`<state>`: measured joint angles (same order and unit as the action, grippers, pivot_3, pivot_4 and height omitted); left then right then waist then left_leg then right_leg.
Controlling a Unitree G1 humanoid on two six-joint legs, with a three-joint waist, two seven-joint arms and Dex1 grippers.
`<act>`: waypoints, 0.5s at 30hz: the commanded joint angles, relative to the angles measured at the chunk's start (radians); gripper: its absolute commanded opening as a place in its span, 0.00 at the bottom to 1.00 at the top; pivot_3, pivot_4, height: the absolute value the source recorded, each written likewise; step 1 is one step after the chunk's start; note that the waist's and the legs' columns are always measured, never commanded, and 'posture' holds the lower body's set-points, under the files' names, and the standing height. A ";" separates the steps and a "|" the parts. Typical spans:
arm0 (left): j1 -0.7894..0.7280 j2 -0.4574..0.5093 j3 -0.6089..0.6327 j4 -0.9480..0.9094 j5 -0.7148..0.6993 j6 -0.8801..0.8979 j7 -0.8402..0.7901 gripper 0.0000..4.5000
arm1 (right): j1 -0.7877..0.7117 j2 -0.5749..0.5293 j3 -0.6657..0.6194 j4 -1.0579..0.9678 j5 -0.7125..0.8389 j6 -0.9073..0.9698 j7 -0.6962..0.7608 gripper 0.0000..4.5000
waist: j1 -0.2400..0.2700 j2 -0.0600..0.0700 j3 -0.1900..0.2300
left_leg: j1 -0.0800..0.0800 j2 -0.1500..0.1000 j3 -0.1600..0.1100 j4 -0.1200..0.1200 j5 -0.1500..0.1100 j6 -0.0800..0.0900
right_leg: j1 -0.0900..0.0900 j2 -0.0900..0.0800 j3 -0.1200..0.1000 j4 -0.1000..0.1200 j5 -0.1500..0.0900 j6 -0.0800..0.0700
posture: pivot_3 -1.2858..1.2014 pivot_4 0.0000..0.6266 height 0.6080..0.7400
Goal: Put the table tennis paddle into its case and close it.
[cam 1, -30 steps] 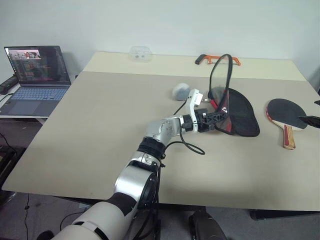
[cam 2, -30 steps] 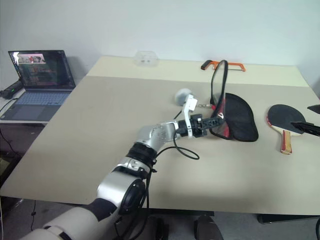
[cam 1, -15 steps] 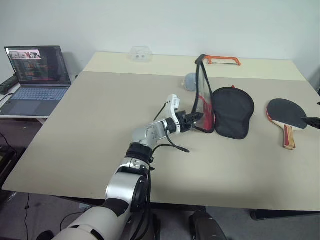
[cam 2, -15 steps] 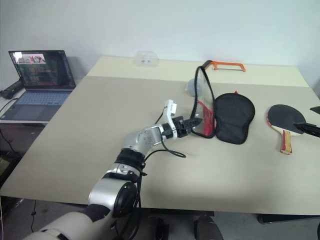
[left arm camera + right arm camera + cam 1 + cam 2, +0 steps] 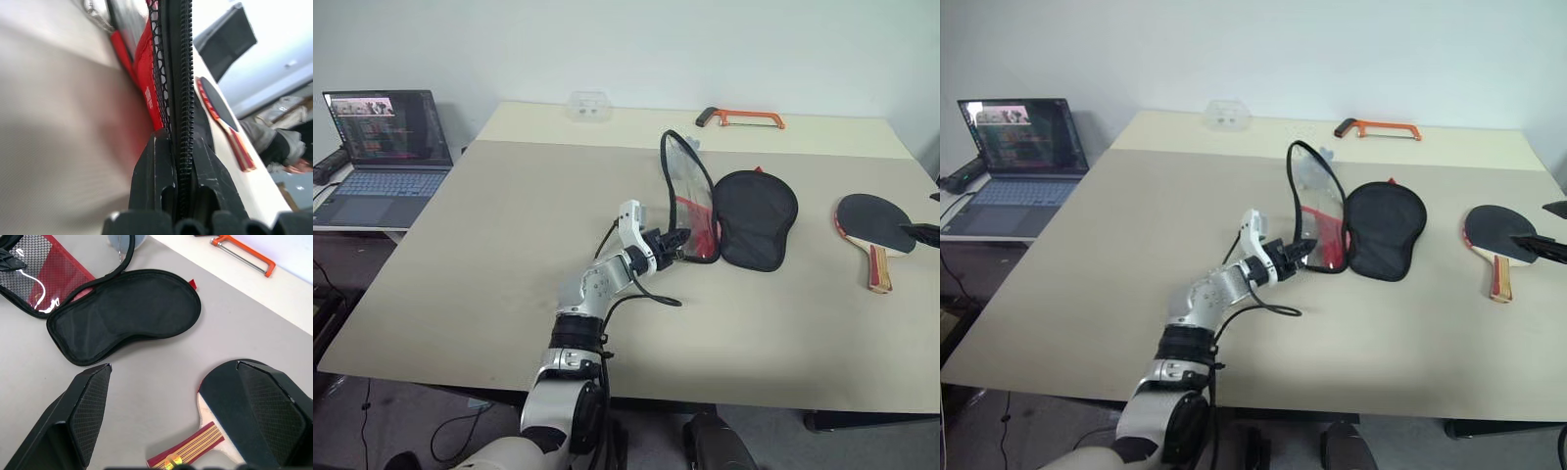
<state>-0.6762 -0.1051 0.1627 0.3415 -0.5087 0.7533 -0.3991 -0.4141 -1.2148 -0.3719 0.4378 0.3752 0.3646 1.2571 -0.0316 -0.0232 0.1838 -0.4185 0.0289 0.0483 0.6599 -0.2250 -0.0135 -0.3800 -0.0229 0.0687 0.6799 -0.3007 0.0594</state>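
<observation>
Paddle point(image 5: 871, 227) lies flat right of the case point(image 5: 744, 217), handle pointing toward the robot. Left gripper point(image 5: 677, 241) pinches the case's raised clear flap; right gripper point(image 5: 181, 416) is spread wide above the paddle.

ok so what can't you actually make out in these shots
- The small clear box at the table's far edge: too small in the eye views to tell its contents.
- The laptop screen: text too small to read.
- The grey thing behind the case: cut off by the edge in the right wrist view, behind the raised clear flap in the eye views.
- The table tennis paddle: part of its blade covered by a finger of the right gripper.
</observation>
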 commanded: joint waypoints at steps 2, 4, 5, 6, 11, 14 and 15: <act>0.047 -0.024 -0.025 -0.128 -0.022 0.044 0.052 0.01 | -0.015 -0.014 -0.022 -0.009 0.009 -0.010 0.000 1.00 | 0.000 0.000 0.000 | 0.000 0.000 0.000 0.000 0.000 0.000 | 0.000 0.000 0.000 0.000 0.000 0.000 | 0.52 0.24 1.00; 0.059 -0.029 -0.019 -0.153 -0.028 0.061 0.074 0.01 | -0.013 -0.015 -0.022 -0.008 0.009 -0.010 0.001 1.00 | 0.000 0.000 0.000 | 0.000 0.000 0.000 0.000 0.000 0.000 | 0.000 0.000 0.000 0.000 0.000 0.000 | 0.52 0.24 1.00; 0.064 -0.030 -0.016 -0.161 -0.028 0.065 0.085 0.01 | -0.011 -0.016 -0.024 -0.006 0.009 -0.012 0.002 1.00 | 0.000 0.000 0.000 | 0.000 0.000 0.000 0.000 0.000 0.000 | 0.000 0.000 0.000 0.000 0.000 0.000 | 0.52 0.24 1.00; 0.066 -0.032 -0.012 -0.165 -0.030 0.069 0.093 0.01 | -0.012 -0.016 -0.023 -0.004 0.009 -0.013 0.002 1.00 | 0.000 0.000 0.000 | 0.000 0.000 0.000 0.000 0.000 0.000 | 0.000 0.000 0.000 0.000 0.000 0.000 | 0.52 0.24 1.00; 0.078 -0.030 -0.009 -0.195 -0.040 0.089 0.115 0.01 | -0.014 -0.017 -0.019 -0.003 0.008 -0.011 0.005 1.00 | 0.000 0.000 0.000 | 0.000 -0.001 0.000 0.000 0.000 0.000 | 0.000 0.000 0.000 0.000 0.000 0.000 | 0.52 0.24 1.00; 0.088 -0.022 0.003 -0.228 -0.054 0.108 0.135 0.01 | -0.006 -0.023 -0.021 -0.016 0.015 0.004 0.021 1.00 | -0.001 0.000 0.000 | 0.000 -0.001 0.000 0.000 0.000 0.000 | 0.000 0.000 0.000 0.000 0.000 0.000 | 0.52 0.24 1.00; 0.088 -0.019 0.006 -0.232 -0.057 0.112 0.139 0.01 | -0.006 -0.024 -0.019 -0.016 0.015 0.006 0.023 1.00 | -0.001 0.000 0.000 | 0.000 -0.001 0.000 0.000 0.000 0.000 | 0.000 0.000 0.000 0.000 0.000 0.000 | 0.52 0.24 1.00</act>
<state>-0.5907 -0.1239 0.1638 0.1579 -0.5427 0.8577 -0.2693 -0.4128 -1.2148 -0.3704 0.4387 0.3758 0.3648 1.2696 -0.0324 -0.0232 0.1838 -0.4181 0.0283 0.0485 0.6599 -0.2250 -0.0135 -0.3798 -0.0226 0.0688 0.6800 -0.3006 0.0594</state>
